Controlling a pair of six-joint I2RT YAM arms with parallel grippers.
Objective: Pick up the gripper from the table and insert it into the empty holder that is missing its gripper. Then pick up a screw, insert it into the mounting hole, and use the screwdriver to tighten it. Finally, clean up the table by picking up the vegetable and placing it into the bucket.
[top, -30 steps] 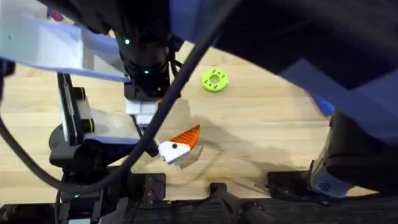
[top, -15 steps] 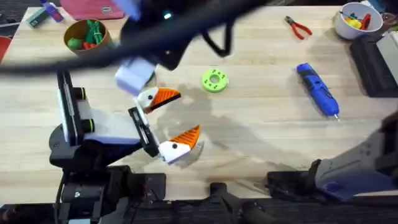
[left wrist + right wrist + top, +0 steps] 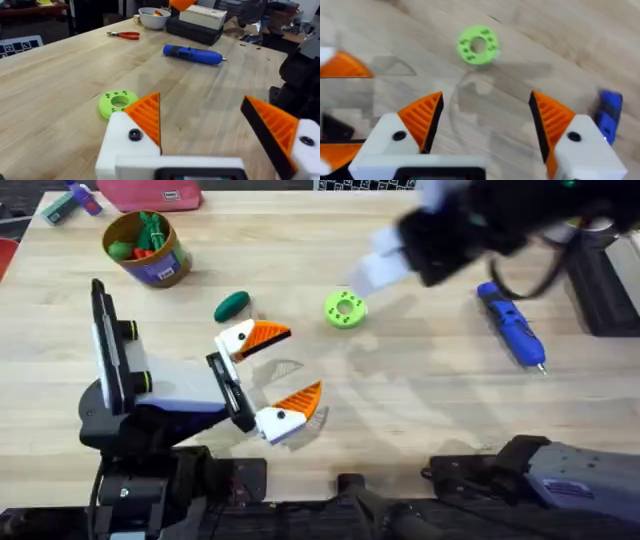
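My left gripper (image 3: 300, 362) rests open low over the table's front left, and both its white fingers carry orange ribbed pads (image 3: 146, 116). Nothing lies between them. My right gripper (image 3: 385, 265) hangs blurred above the table behind the green disc, open and holding nothing (image 3: 485, 117). The dark green vegetable (image 3: 232, 305) lies just behind the left gripper's far finger. At the back left stands the tan bucket (image 3: 147, 248) with toy vegetables inside. The blue screwdriver (image 3: 512, 325) lies at the right (image 3: 192, 54). A loose gripper piece, an empty holder and a screw are out of view.
A bright green disc (image 3: 345, 310) with holes lies mid-table (image 3: 478, 45). Red-handled pliers (image 3: 125, 35), a white bowl (image 3: 152, 17) and a black box (image 3: 192, 31) sit at the back right. A pink object (image 3: 150, 195) lies behind the bucket.
My right arm has swung from over the left gripper across to the back right, uncovering the vegetable, the bucket and the left gripper's far finger. The left arm has stayed still.
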